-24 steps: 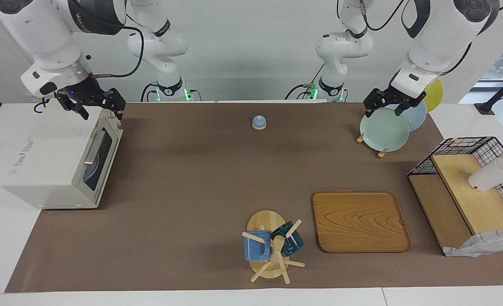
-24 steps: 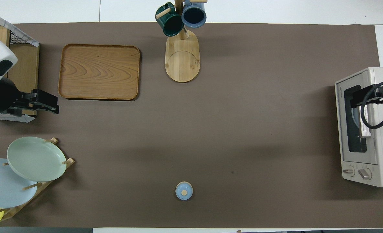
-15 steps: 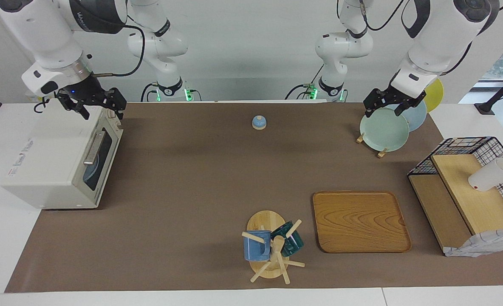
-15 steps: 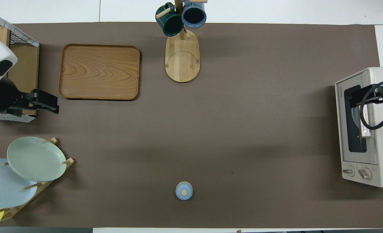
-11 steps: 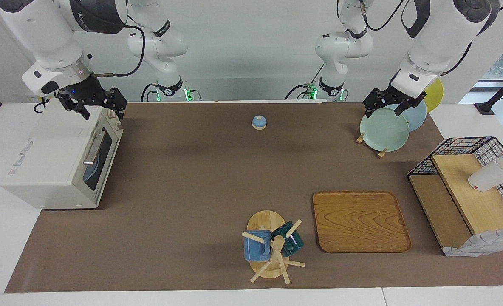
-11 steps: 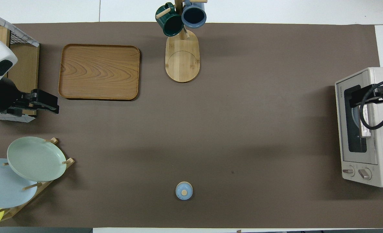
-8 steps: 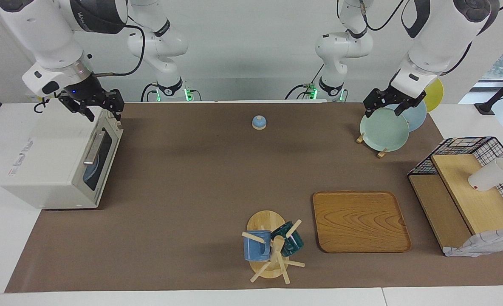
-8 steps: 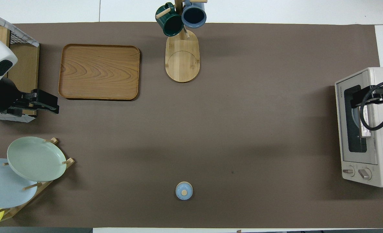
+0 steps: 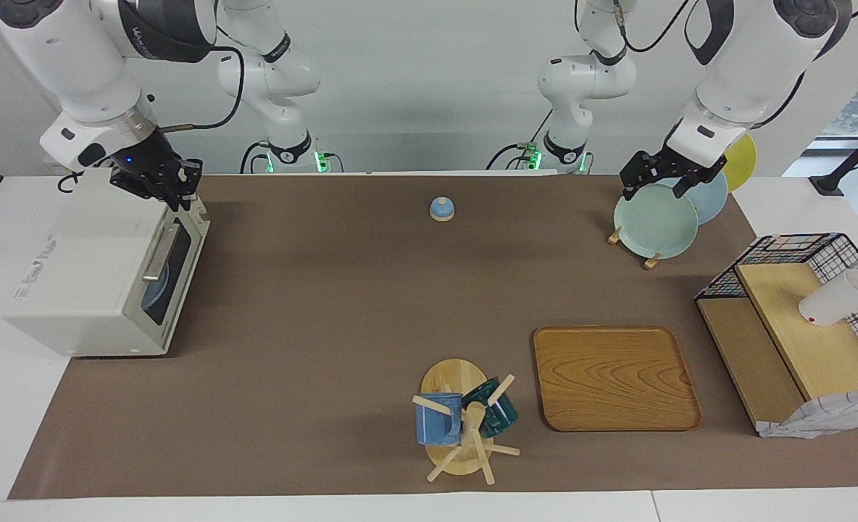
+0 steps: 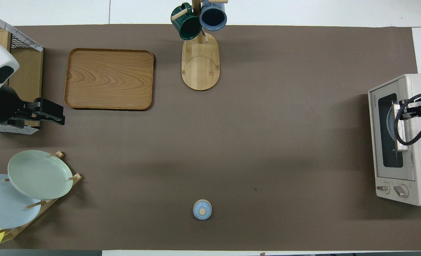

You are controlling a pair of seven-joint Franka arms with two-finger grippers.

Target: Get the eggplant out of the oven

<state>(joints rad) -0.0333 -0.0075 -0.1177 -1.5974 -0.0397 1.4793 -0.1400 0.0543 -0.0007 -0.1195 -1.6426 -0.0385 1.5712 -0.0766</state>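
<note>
Since the earlier frame, right pincer (image 9: 170, 190) has closed empty above the oven (image 9: 103, 272). Door still shut, eggplant unseen. Left pincer (image 9: 662, 183) waits open over plates (image 9: 657, 221).

Off-white oven (image 9: 103, 272) (door shut)

Facing camera: high, across table, toward robots. Overhead: steeply down. Both share whole table (image 9: 327, 304).

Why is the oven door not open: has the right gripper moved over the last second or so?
Yes. The right gripper has shut and shifted slightly toward the oven door's top edge.
</note>
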